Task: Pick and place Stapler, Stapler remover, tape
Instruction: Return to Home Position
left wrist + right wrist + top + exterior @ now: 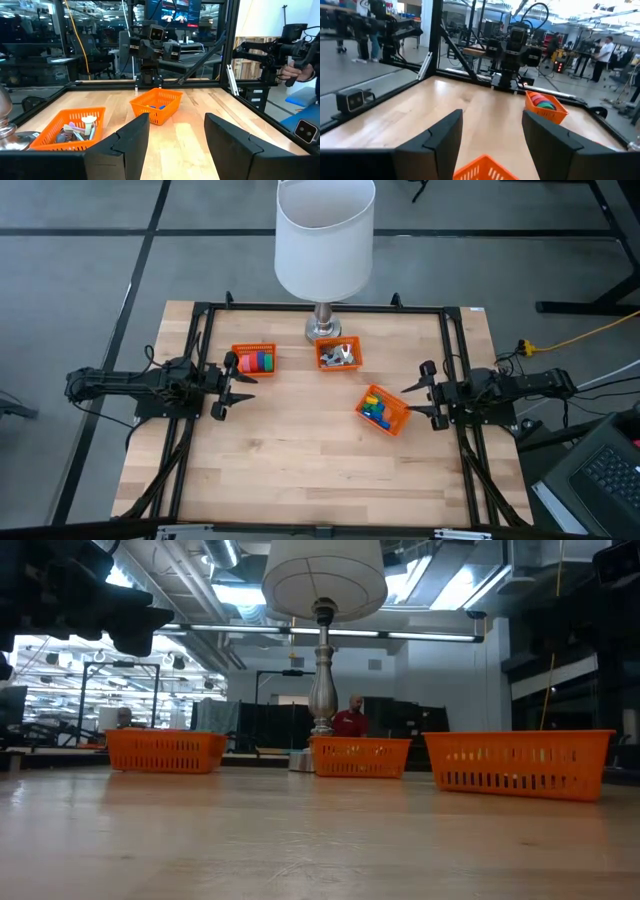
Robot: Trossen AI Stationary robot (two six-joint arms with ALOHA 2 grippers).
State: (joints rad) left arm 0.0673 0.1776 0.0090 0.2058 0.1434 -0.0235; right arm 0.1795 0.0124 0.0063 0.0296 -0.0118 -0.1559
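Note:
The tape rolls (259, 361), pink, red and green, lie in an orange basket (240, 350) at the table's far left; they also show in the right wrist view (542, 101). A middle basket (339, 355) holds pale silvery pieces (80, 131). A tilted basket (397, 420) on the right holds small blue, green and yellow pieces (375, 407). Which of these are the stapler or the stapler remover I cannot tell. My left gripper (228, 387) stands open just near of the tape basket. My right gripper (425, 398) stands open beside the tilted basket, touching nothing.
A white-shaded lamp (323, 235) stands on its metal base (323, 330) at the table's far edge, just behind the middle basket. A black frame (320, 308) runs around the table. Bare wood (300, 460) lies between the arms and toward the near edge.

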